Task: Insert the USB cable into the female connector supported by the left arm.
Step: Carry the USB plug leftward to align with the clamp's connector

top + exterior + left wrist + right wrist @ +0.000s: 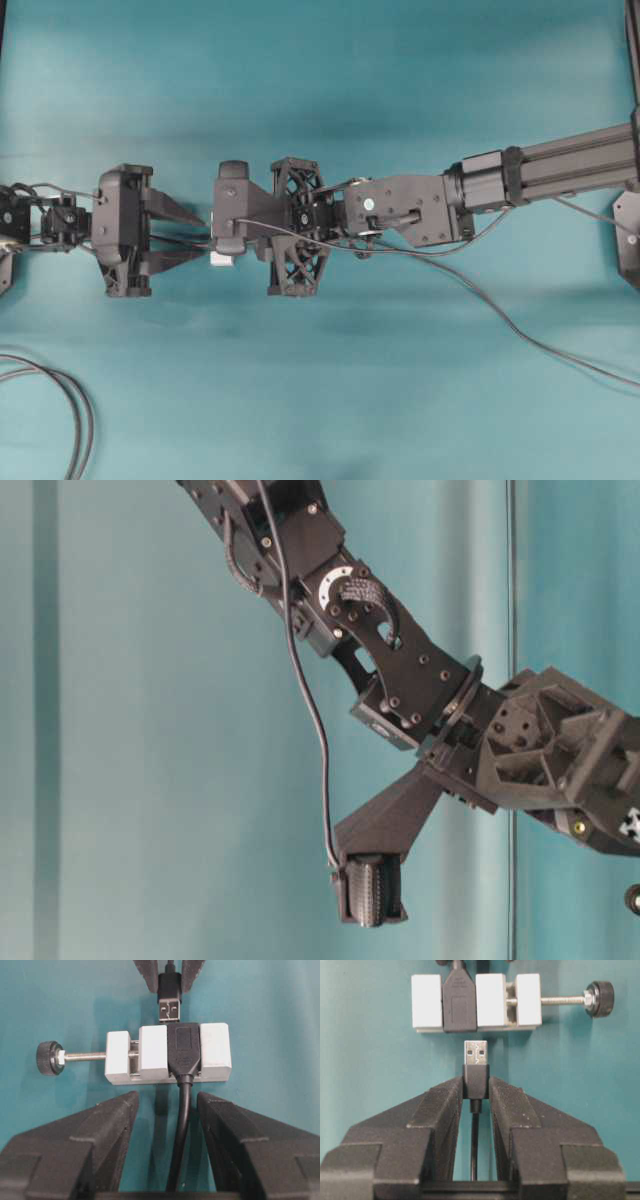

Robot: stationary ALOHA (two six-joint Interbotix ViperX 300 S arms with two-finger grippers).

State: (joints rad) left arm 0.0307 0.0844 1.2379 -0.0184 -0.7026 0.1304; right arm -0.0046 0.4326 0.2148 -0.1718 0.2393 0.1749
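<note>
The female connector (183, 1050) is a dark socket clamped in a white block (215, 1052) that lies on the teal table. Its dark cable runs back between the fingers of my left gripper (167, 1100), which is open just behind the block without squeezing it. My right gripper (476, 1082) is shut on the dark plug of the USB cable (476, 1074). The silver tip (476, 1052) points at the socket (459, 1005), a small gap short of its mouth and slightly to one side of it. From overhead, the left gripper (203, 237) faces the right arm, and only a corner of the block (221, 259) shows.
A threaded pin with a black knob (50, 1058) sticks out of the block's side. Looped dark cables (70, 400) lie at the front left. The USB cable trails away to the right (520, 330) under the right arm's boom (560, 165).
</note>
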